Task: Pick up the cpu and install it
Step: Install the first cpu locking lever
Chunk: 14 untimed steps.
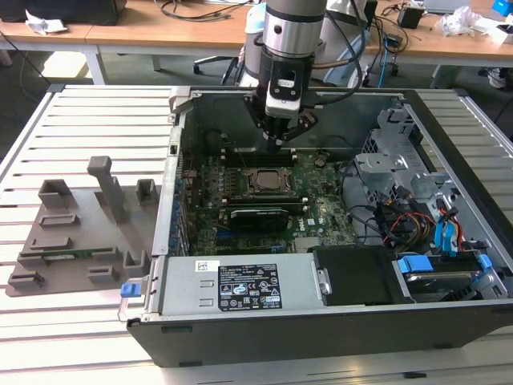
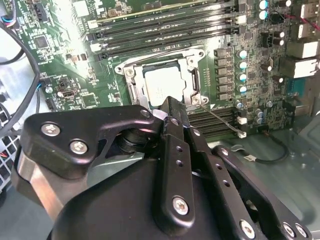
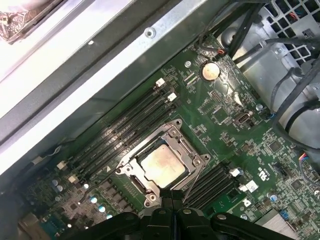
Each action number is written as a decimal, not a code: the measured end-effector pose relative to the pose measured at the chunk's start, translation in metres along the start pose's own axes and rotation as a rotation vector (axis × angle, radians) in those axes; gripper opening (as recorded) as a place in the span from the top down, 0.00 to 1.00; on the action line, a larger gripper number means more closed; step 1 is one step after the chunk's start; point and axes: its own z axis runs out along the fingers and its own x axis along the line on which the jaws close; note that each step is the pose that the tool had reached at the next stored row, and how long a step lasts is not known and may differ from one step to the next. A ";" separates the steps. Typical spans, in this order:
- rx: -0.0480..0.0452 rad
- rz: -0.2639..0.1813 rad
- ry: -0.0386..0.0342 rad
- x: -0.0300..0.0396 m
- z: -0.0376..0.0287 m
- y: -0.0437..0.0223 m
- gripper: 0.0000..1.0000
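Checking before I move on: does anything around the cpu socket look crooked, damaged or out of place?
Nothing stands out. The cpu lies flat and square inside the socket frame, edges parallel to it, and the gripper hangs above with jaws shut.

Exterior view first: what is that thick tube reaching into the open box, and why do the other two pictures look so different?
That tube is a robot arm; at its end is a gripper, its hand. The box is an open computer case on a slatted table, with a grey holder tray on the exterior view's left. The two wrist views come from cameras riding on the arm, looking past the gripper at the green motherboard. The silver square is the cpu, lying in its socket. The gripper is shut, holds nothing, and hovers above it.
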 end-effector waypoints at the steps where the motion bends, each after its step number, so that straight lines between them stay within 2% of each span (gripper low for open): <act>1: -0.0002 -0.010 -0.0008 0.0000 0.0000 0.0000 0.89; 6: -0.0013 -0.068 -0.0054 0.0000 0.0000 0.0000 0.89; 14: -0.0025 -0.136 -0.0110 0.0000 0.0000 0.0000 0.89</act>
